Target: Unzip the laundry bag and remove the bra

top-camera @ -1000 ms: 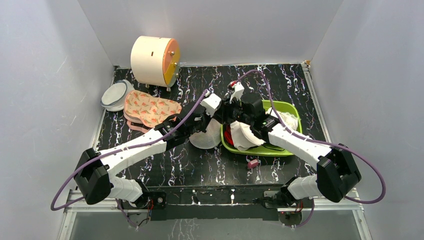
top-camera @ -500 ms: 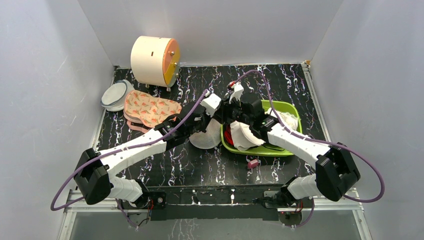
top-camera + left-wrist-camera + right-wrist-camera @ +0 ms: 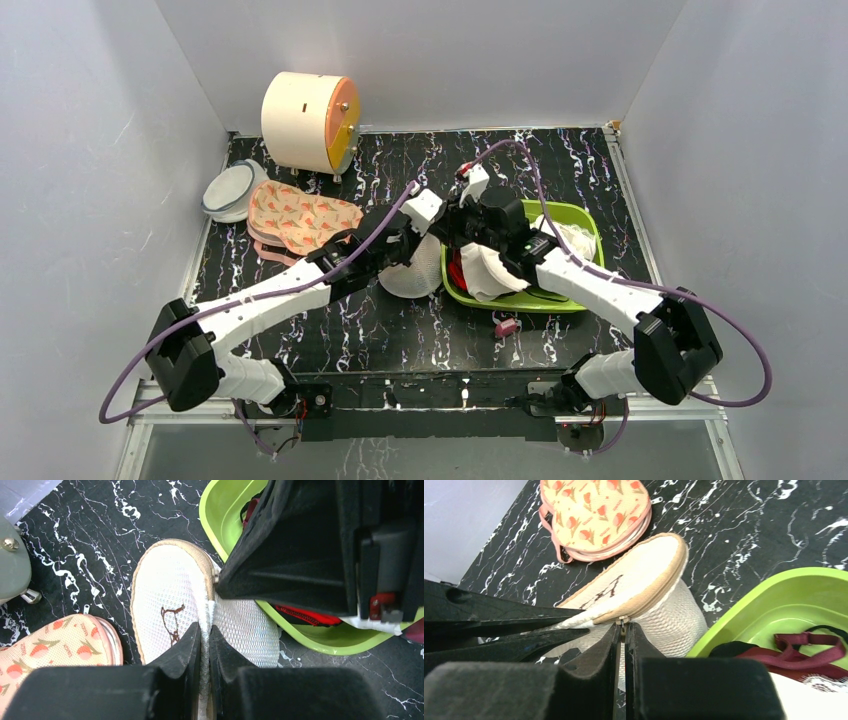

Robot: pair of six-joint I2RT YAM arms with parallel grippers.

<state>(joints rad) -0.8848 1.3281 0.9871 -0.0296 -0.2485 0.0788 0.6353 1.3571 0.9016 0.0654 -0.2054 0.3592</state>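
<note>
The white mesh laundry bag [image 3: 412, 270] stands on edge on the black marbled table, just left of the green basin. It also shows in the left wrist view [image 3: 170, 595] and the right wrist view [image 3: 649, 575], with a beige zipper rim and a dark mark on one face. My left gripper [image 3: 205, 630] is shut on the bag's rim fabric. My right gripper [image 3: 623, 626] is shut on the metal zipper pull [image 3: 623, 621] at the rim. In the top view the two grippers [image 3: 440, 232] meet over the bag. The bra is hidden.
A green basin [image 3: 575, 222] holds white, red and black garments at the right. A patterned pouch [image 3: 300, 220] lies left of the bag. A grey-rimmed white disc [image 3: 230, 192] and a cream drum [image 3: 305, 122] stand at the back left. A small pink object [image 3: 507, 326] lies in front of the basin.
</note>
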